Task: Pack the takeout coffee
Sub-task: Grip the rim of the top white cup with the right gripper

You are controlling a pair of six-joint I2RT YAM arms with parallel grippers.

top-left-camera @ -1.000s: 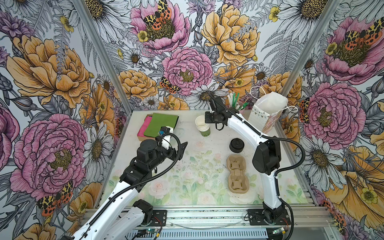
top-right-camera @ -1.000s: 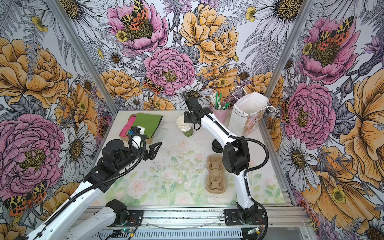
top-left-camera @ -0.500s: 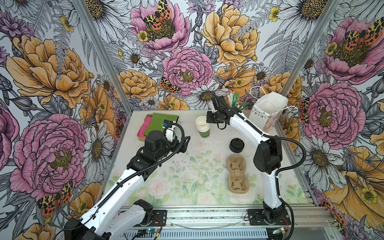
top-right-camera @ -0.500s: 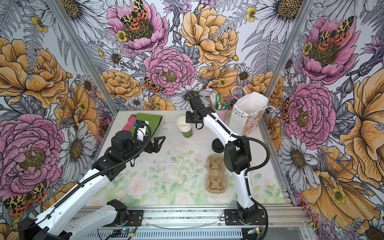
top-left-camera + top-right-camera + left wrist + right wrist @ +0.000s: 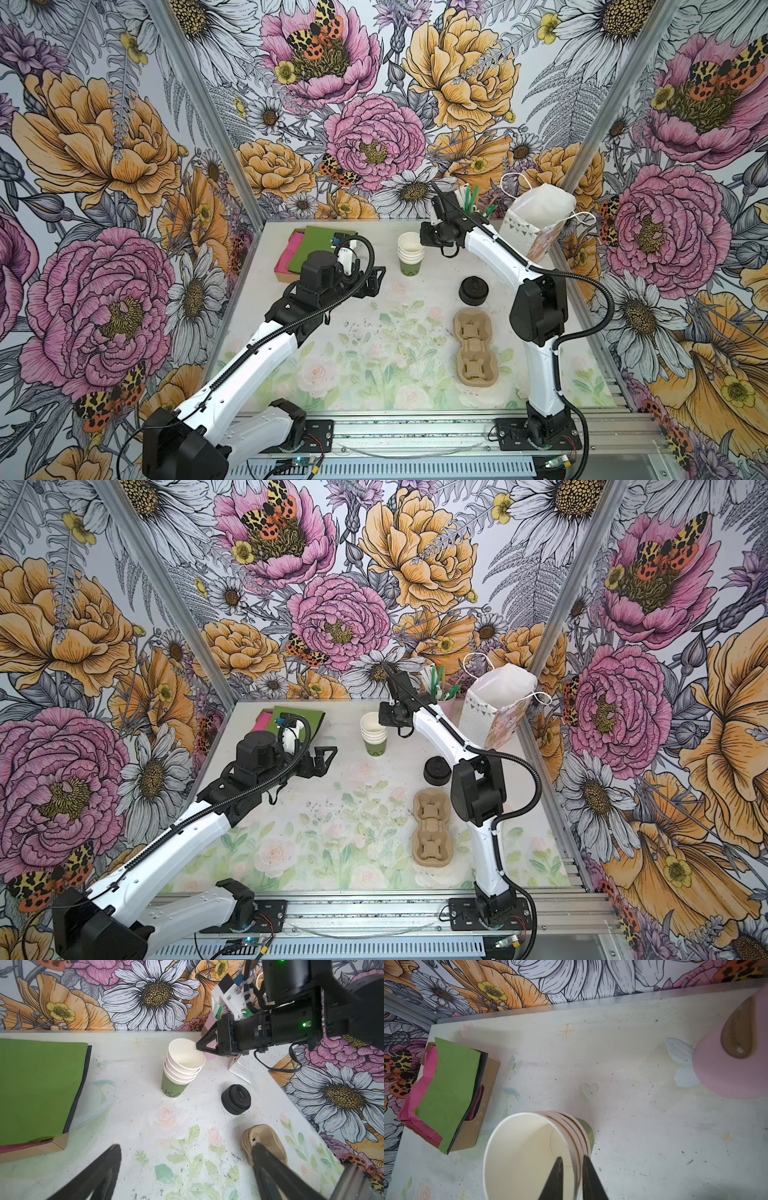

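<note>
We log both top views high over the cup stack (image 5: 410,254), aimed steeply down, left wrist view beside it, right just above, all sharing it.

Clad in white shells along left arm (image 5: 249,365) and right arm (image 5: 540,374), jointed with bulky black housings (image 5: 538,311), trailed by ribbed black cable (image 5: 613,305), lit by small green lights (image 5: 304,1024), tipped with black tapered fingers (image 5: 99,1172) at left claw (image 5: 185,1145) and right claw (image 5: 572,1156)

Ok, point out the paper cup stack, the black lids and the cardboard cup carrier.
paper cup stack (image 5: 172,1087): left wrist view, green side of the bottom cup.
black lids (image 5: 473,287): in a top view, centre of the top lid.
cardboard cup carrier (image 5: 431,827): in a top view, its middle.
</note>
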